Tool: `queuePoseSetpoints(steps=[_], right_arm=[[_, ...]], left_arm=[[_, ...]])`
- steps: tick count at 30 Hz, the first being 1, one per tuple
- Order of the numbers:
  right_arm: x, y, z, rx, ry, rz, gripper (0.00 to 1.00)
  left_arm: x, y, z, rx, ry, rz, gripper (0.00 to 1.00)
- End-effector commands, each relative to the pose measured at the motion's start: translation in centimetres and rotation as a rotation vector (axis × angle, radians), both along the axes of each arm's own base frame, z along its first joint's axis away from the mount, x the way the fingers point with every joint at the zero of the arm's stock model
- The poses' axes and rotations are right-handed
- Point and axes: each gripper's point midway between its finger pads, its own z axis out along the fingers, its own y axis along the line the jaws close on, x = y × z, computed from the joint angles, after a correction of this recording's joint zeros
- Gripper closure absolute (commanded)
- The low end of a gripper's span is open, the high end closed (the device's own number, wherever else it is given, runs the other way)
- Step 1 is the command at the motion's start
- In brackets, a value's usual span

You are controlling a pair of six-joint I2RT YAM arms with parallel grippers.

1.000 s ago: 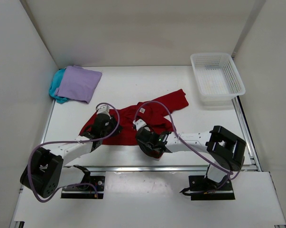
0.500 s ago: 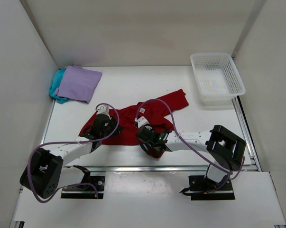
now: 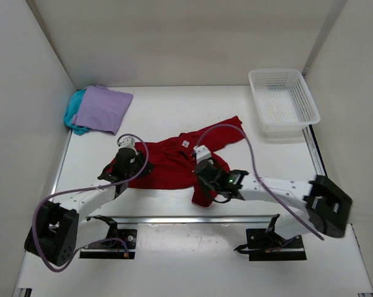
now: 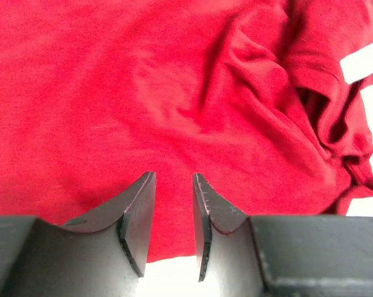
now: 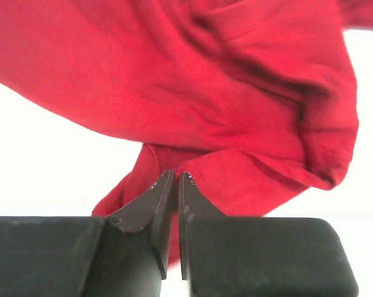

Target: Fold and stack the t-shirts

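Top external: the red t-shirt (image 3: pixel 164 162) runs near-left to far-right. The right gripper (image 3: pixel 205 180), now shifted rightward, pinches it; the left gripper (image 3: pixel 120 167) has its fingers spread.

shirt stack (image 3: pixel 99 110) back-left, basket (image 3: pixel 282 105) back-right, loose shirt (image 3: pixel 167 167) between

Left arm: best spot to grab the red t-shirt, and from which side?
Likely the near hem of the red t-shirt, approached from the near side, low. There the cloth lies flat with a free edge right at the left gripper; further right it's bunched in folds.
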Motion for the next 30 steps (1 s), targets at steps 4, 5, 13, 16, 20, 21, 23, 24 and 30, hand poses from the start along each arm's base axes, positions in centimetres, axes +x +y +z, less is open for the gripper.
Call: queuePoseSetpoints(steps=[4,5,13,16,20,21,23,24,30], right_arm=[[0.7,-4.6,6.3,0.448,-0.036,-0.191,0.97],[0.4,-4.8,6.8,0.491,-0.023,-0.186,0.98],[1.8,-13.1,13.2,0.734,-0.218,-0.39,1.0],[1.1,-11.9,12.6,0.786,-0.16,-0.322,1.0],[0.6,-11.2,11.7,0.803,-0.161,-0.295,1.0],[0.6,-11.1,11.8,0.807,-0.165,-0.288,1.0],[0.2,-11.0,12.0,0.814,-0.188,-0.275,1.0],[0.1,-10.7,12.1,0.815,-0.189,-0.262,1.0],[-0.2,-10.3,11.8,0.818,-0.193,-0.23,1.0]], left_arm=[[-0.5,3.3,1.7,0.03,0.014,0.072,0.59],[-0.9,3.9,1.6,0.041,0.025,0.086,0.58],[-2.8,12.1,0.7,-0.008,0.092,0.409,0.56],[-3.8,16.2,0.3,0.026,0.139,0.564,0.59],[-5.4,19.2,-0.7,0.104,0.194,0.688,0.6],[-5.6,20.0,-0.9,0.105,0.204,0.719,0.59],[-5.9,20.7,-1.3,0.064,0.233,0.752,0.59],[-6.4,20.8,-1.9,0.043,0.264,0.772,0.6],[-6.2,21.4,-2.1,0.045,0.252,0.799,0.55]])
